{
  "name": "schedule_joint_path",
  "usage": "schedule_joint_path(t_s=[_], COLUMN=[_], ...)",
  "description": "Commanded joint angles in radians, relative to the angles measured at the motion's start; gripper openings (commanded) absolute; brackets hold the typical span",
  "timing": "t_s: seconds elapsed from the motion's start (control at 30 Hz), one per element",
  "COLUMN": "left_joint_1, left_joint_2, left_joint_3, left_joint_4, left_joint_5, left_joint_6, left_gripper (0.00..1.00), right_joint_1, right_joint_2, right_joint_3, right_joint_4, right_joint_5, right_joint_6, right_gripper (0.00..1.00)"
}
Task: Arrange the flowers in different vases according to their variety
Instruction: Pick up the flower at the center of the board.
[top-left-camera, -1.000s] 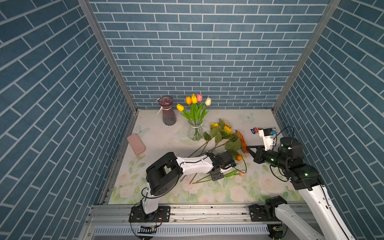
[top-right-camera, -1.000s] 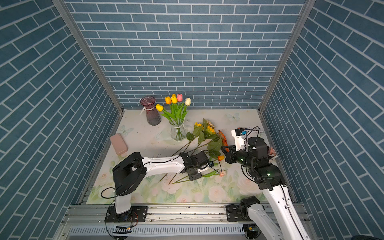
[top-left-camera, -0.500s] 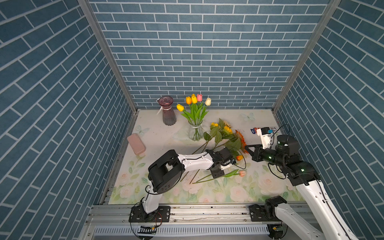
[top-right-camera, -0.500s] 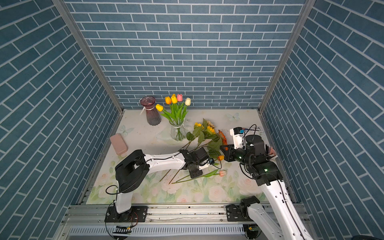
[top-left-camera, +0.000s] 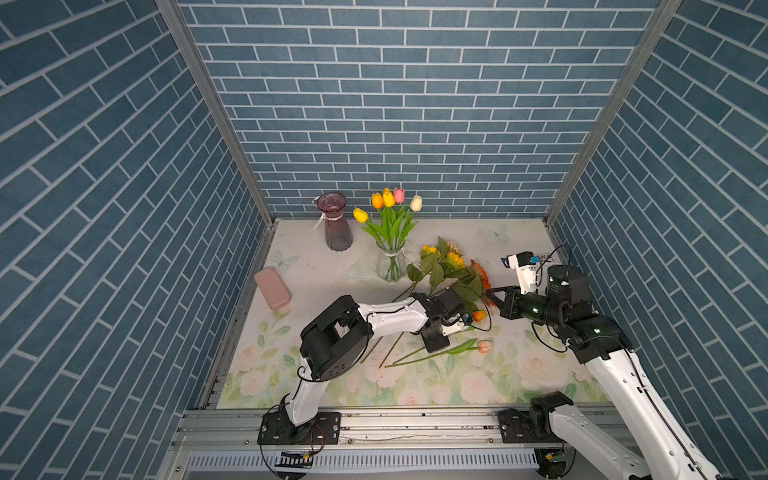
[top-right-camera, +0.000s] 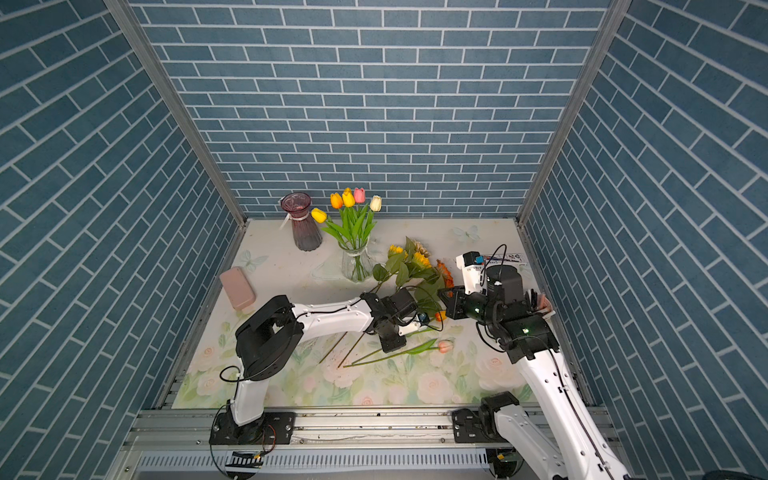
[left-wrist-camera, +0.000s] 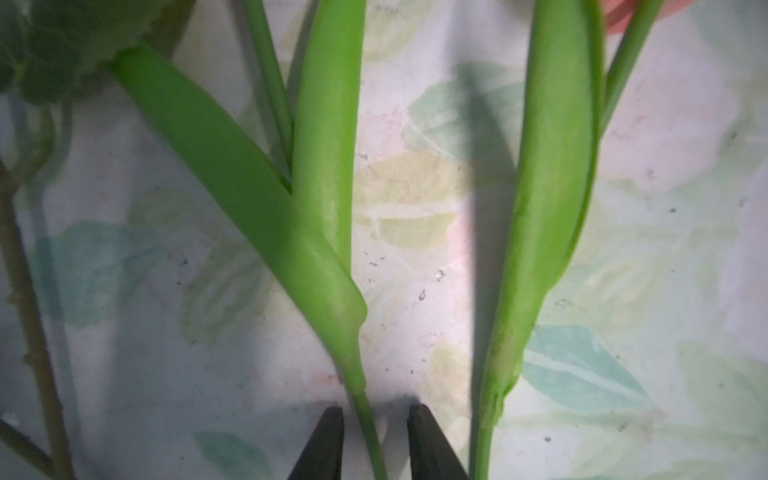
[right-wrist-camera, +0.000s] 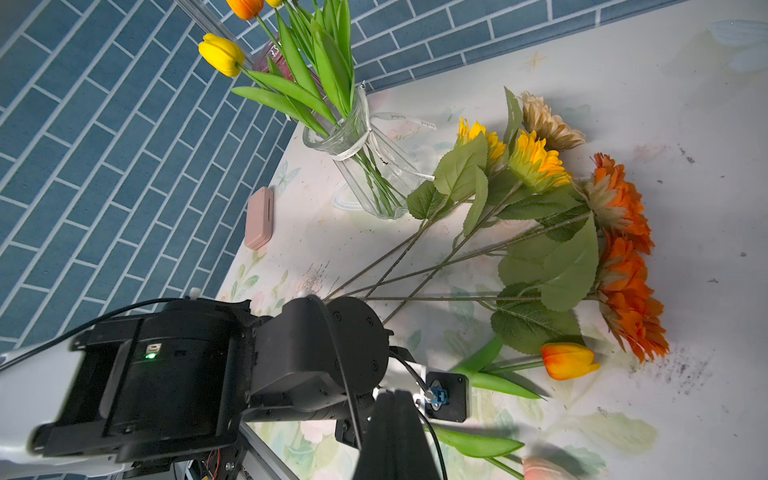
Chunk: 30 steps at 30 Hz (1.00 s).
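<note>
Several tulips stand in the clear vase (top-left-camera: 390, 266) (top-right-camera: 355, 266), and the purple vase (top-left-camera: 337, 232) to its left holds nothing. Sunflowers (top-left-camera: 449, 266) (right-wrist-camera: 540, 166) lie in a heap on the mat. In front of them lie an orange tulip (top-left-camera: 478, 316) (right-wrist-camera: 567, 360) and a pink tulip (top-left-camera: 484, 345). My left gripper (top-left-camera: 436, 347) (left-wrist-camera: 376, 415) is down on the mat, open, its fingers (left-wrist-camera: 328, 440) either side of the orange tulip's stem (left-wrist-camera: 365, 409) with small gaps. My right gripper (top-left-camera: 488, 293) (right-wrist-camera: 395, 399) is shut and holds nothing, hovering beside the orange sunflower heads.
A flat pink case (top-left-camera: 272, 287) lies near the left wall. A small printed card (top-left-camera: 540, 259) sits at the back right behind my right arm. Sunflower stem ends (top-left-camera: 384, 353) stick out toward the front under my left forearm. Brick-patterned walls close three sides.
My left gripper has moved back, away from the pink tulip, to the orange tulip's stem. My right arm has shifted left, toward the sunflowers, still shut.
</note>
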Motion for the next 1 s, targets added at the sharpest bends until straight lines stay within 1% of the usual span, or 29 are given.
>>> schedule_joint_path(t_s=[0.0,0.1,0.37,0.43,0.5,0.63,0.77,0.97], left_joint_1=[0.003,0.002,0.003,0.002,0.003,0.002,0.011,0.072], left_joint_2=[0.140,0.165,0.229,0.241,0.246,0.235,0.193,0.078], left_joint_3=[-0.066,-0.057,-0.037,-0.032,-0.031,-0.037,-0.054,-0.056], left_joint_4=[-0.140,-0.160,-0.208,-0.217,-0.221,-0.218,-0.204,-0.192], left_joint_5=[-0.041,-0.055,-0.105,-0.105,-0.105,-0.110,-0.127,-0.181], left_joint_6=[0.018,0.010,-0.005,-0.010,-0.011,-0.013,-0.020,-0.037], left_gripper=[0.28,0.27,0.16,0.10,0.01,0.00,0.00,0.00], right_joint_1=[-0.002,-0.002,-0.002,-0.002,-0.002,-0.001,-0.002,-0.002], right_joint_2=[0.009,0.011,0.010,0.011,0.011,0.002,-0.023,-0.064], right_joint_3=[0.031,0.032,0.035,0.037,0.037,0.033,0.028,0.036], right_joint_4=[0.029,0.031,0.027,0.029,0.031,0.029,0.019,-0.001], right_joint_5=[-0.015,-0.013,-0.007,-0.006,-0.006,-0.003,0.018,0.059], right_joint_6=[-0.025,-0.027,-0.031,-0.033,-0.033,-0.031,-0.030,-0.033], right_gripper=[0.00,0.00,0.00,0.00,0.00,0.00,0.00,0.00])
